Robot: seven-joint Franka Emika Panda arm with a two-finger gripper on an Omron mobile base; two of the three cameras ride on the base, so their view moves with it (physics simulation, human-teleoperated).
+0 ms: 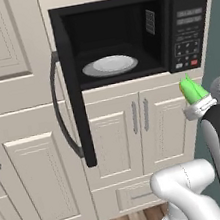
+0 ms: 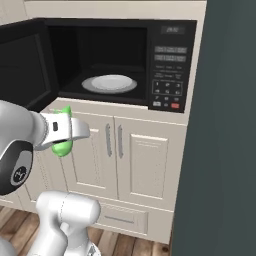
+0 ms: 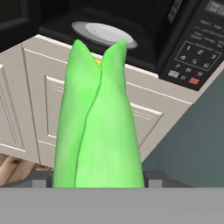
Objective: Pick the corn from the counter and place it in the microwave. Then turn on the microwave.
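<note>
The end effector (image 2: 64, 134) is gripping the corn (image 1: 192, 89) by its lower half, below and in front of the open microwave (image 1: 120, 39), w/ the glass plate (image 1: 109, 65) waiting inside. The corn is probably light, the husk smooth and a bit slippery, so a mid-body grip is looking right.

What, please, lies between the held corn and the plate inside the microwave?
Nothing: in the hand view, past the corn, come only cabinet front and the microwave's open mouth before the plate.
</note>
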